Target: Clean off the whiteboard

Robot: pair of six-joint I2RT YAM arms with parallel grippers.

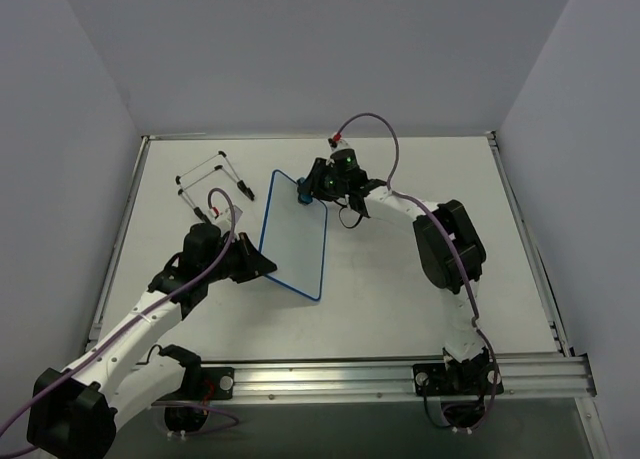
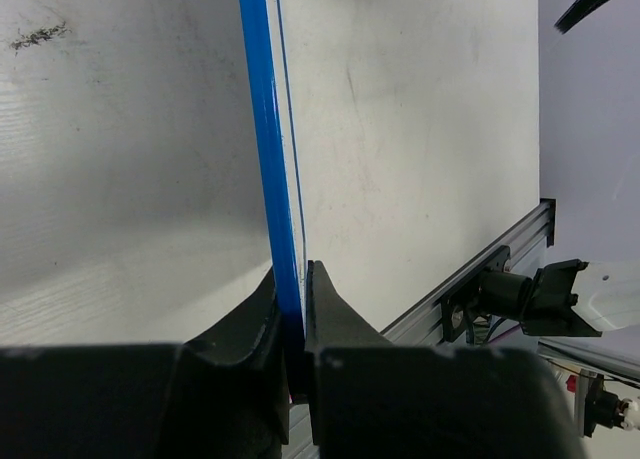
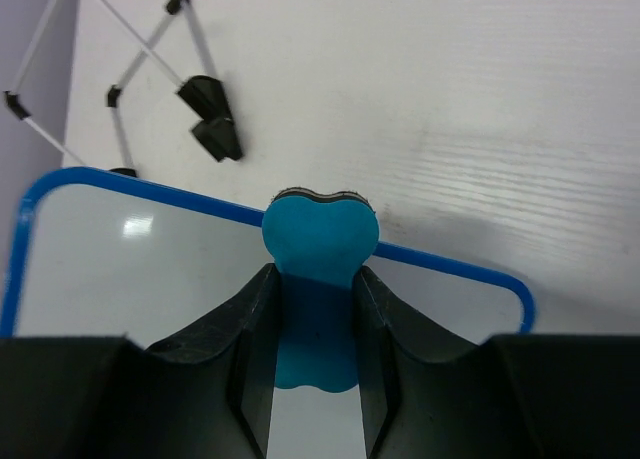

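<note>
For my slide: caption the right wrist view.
Right gripper holds a blue eraser at the whiteboard's framed edge; a wire stand lies beyond.

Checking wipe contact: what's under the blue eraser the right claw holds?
The far edge of the whiteboard, blue frame included. The eraser hides the contact itself, so touching cannot be confirmed.

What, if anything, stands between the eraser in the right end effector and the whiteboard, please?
Nothing visible does. The eraser in the right end effector sits at the far edge of the whiteboard. The left end effector clamps its left frame, clear of the eraser.
</note>
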